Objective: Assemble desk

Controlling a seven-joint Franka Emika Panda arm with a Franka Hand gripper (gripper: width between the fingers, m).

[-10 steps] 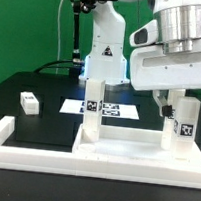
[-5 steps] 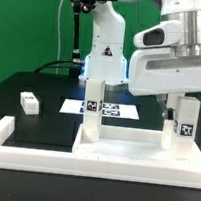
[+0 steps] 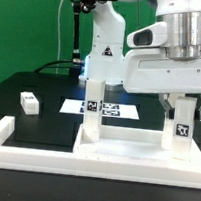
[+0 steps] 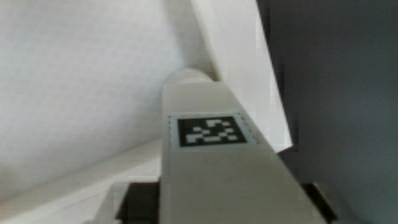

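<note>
Over on the right side of the exterior view, the two dark fingers point(image 3: 169, 109) of the white robot arm point(image 3: 179, 51) are clamped on an upright short white plastic block leg point(image 3: 182, 135), one finger pressed against each side. That right leg stands on the lower-right corner area of the white rectangular plastic tabletop panel with the raised rim point(image 3: 134, 142), which lies flat across the lower middle and right of the frame on the black worktop point(image 3: 46, 121).

A second short white block leg point(image 3: 92, 108) stands upright at the panel's left end, roughly frame centre. A third small white block leg point(image 3: 28, 102) lies loose on the worktop at middle left, well apart from the rest.

Labels: every tag is just a black-and-white square pattern, no letters. The wrist view shows the one on the gripped leg point(image 4: 222, 165) best, a square tag point(image 4: 215, 132) facing the camera, with the tabletop point(image 4: 80, 90) behind it. The marker board point(image 3: 122, 112) lies flat behind the legs. There's a small triangle sticker point(image 3: 103, 54) on the white robot base point(image 3: 105, 39) at upper centre, and I can't read any text on it.

A long low white barrier wall point(image 3: 32, 160) runs along the bottom of the frame.
</note>
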